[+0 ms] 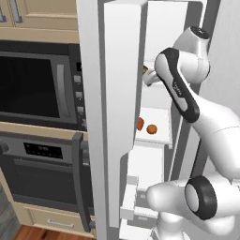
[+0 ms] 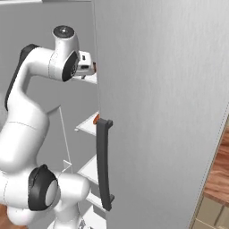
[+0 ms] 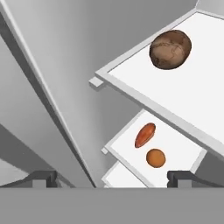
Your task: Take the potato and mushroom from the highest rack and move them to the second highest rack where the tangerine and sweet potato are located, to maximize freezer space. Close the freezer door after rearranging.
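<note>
Black-fronted wall oven (image 1: 35, 86) at upper left of left base view, w/ a second oven (image 1: 44, 176) below it — dark vertical handle (image 1: 77, 180) on its right edge. Beige cabinet fronts (image 1: 40, 14) along top left; strip of wood floor (image 1: 40, 233) at bottom left, wood countertop at lower right of right base view.

We reach our white arm (image 1: 187, 93) up into the open freezer (image 1: 154, 28), toward its upper shelf. One shelf down, the tangerine (image 1: 151, 129) sits just right of the sweet potato (image 1: 140, 123), which the freezer door (image 1: 115, 93) partly hides. Black-fronted ovens (image 1: 37, 84) stand to the left.
</note>
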Robot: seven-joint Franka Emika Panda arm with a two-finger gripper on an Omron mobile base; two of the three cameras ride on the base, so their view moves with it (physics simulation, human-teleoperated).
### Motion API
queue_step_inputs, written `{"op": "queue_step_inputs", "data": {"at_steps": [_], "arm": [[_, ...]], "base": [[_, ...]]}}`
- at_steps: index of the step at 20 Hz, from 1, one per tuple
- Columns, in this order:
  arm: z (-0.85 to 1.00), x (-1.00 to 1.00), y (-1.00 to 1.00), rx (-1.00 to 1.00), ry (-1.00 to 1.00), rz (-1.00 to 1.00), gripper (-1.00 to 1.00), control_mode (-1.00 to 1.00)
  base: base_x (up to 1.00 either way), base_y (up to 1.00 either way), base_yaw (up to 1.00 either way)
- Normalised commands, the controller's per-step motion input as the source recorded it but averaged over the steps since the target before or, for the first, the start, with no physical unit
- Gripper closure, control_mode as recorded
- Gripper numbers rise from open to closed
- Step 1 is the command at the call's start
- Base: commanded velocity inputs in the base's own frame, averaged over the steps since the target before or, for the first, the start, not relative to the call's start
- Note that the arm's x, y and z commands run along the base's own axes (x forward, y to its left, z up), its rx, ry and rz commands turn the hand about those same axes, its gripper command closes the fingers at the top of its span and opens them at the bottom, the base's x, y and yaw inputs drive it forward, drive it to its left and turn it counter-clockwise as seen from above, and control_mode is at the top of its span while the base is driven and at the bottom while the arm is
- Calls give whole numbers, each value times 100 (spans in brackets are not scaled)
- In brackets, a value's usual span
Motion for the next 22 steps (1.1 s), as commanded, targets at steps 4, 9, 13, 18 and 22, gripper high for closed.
{"op": "queue_step_inputs", "data": {"at_steps": [4, 9, 13, 18, 22], "arm": [[11, 42, -14, -13, 0, 18, -100, -100], [3, 39, 0, -19, 0, 24, -100, -100], [4, 31, 0, -21, -1, 16, -100, -100], [1, 34, 0, -19, -1, 3, -100, -100], [0, 37, 0, -8, -2, 0, -100, -100]], "base": [[0, 0, 0], [0, 0, 0], [0, 0, 0], [0, 0, 0], [0, 0, 0]]}}
